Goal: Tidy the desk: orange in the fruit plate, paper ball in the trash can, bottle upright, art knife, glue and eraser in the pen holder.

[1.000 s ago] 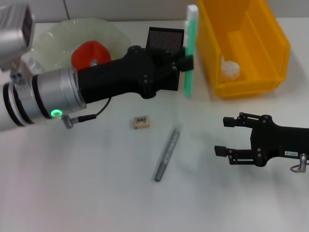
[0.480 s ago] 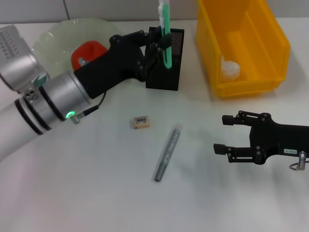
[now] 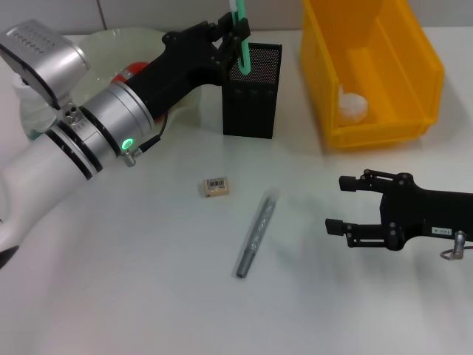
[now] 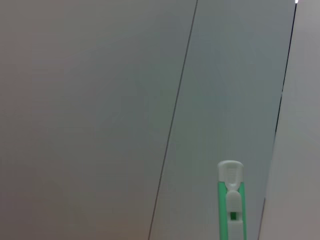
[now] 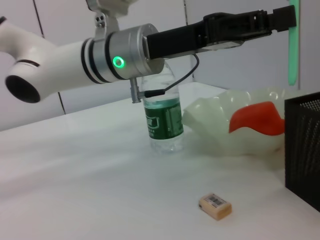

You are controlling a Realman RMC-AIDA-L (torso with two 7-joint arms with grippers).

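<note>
The left hand point(image 3: 235, 37) is clenched on the green art knife point(image 3: 240, 33), holding it upright above the black mesh pen holder point(image 3: 252, 90), its lower end over the holder's opening at the 12 o'clock edge of the tabletop point(image 3: 148, 296). The left wrist view shows only the knife's white-capped upper end against the wall. The right hand point(image 3: 344, 205) rests low at 4 o'clock, fingers spread and grasping nothing. The eraser point(image 3: 214, 187) lies near center; the grey glue stick point(image 3: 256, 234) lies flat just beyond it toward 5 o'clock. The orange point(image 5: 257, 118) sits in the fruit plate point(image 3: 111, 44) at 10 o'clock. The bottle point(image 5: 163, 117) stands upright. The paper ball point(image 3: 352, 104) lies in the yellow trash can point(image 3: 421, 66) at 2 o'clock.
</note>
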